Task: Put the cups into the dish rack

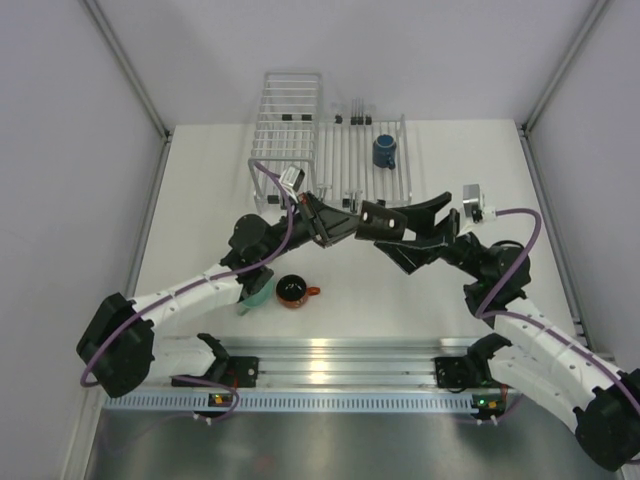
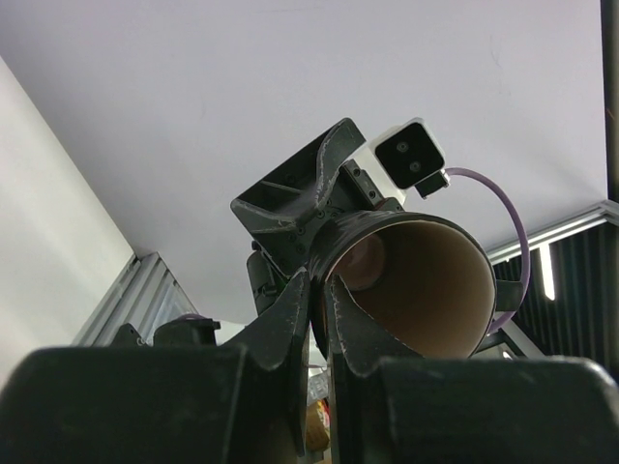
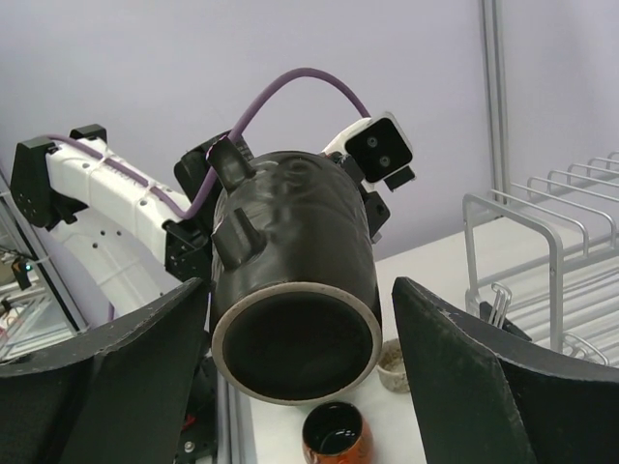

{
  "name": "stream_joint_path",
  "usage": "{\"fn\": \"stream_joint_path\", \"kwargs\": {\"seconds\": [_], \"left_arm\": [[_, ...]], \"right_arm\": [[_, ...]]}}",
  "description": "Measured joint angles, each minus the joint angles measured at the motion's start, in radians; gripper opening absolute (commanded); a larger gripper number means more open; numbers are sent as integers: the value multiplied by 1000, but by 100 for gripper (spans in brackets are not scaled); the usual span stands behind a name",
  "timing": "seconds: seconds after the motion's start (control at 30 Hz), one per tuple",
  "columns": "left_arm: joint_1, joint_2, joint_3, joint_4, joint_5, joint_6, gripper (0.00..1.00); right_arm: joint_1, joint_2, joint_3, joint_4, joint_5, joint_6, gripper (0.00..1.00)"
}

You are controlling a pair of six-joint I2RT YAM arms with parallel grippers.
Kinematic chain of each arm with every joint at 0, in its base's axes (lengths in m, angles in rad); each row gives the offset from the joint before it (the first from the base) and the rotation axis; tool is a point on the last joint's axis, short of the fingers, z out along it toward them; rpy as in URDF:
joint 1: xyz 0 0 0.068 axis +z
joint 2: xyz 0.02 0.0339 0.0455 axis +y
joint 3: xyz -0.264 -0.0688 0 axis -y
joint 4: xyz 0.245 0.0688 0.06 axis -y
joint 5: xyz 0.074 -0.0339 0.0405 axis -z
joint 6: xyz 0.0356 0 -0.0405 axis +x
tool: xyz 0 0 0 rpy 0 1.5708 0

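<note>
Obs: brown cup (image 3: 300, 242) in mid-air above desk (image 1: 470, 165), lying on its side, just short of dish rack (image 1: 350, 160). L pincer (image 2: 317, 285) clenched on cup's rim wall, one finger inside, one outside. R pincer (image 3: 298, 288) spread wide, cup base btwn its fingers; contact can't tell. dark blue cup (image 1: 385, 150) stands in rack. orange-red cup (image 1: 293, 290) on desk. mint-teal cup (image 1: 258, 293) mostly hidden under L arm (image 1: 190, 295). small pale cup (image 3: 392, 363) half hidden behind brown cup, colour unclear.
</note>
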Motion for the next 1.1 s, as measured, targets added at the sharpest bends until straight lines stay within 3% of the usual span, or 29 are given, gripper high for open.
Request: {"fn": "stream_joint_path", "kwargs": {"seconds": [0.27, 0.37, 0.57, 0.67, 0.7, 0.8, 1.1], "left_arm": [[-5, 0, 0, 0, -4, 0, 0], [-6, 0, 0, 0, -5, 0, 0], [-19, 11, 0, 16, -23, -5, 0], [-20, 27, 0, 42, -30, -13, 0], [-19, 33, 0, 51, -31, -15, 0], [-19, 43, 0, 66, -35, -17, 0], [-23, 47, 0, 74, -38, -14, 1]], "right_arm": [[2, 0, 1, 7, 5, -12, 74], [2, 3, 11, 8, 6, -13, 69], [6, 18, 26, 23, 8, -20, 46], [6, 24, 26, 31, 14, -25, 26], [6, 26, 27, 33, 16, -28, 12], [6, 32, 32, 33, 20, -35, 0], [9, 4, 28, -6, 42, -62, 0]]}}
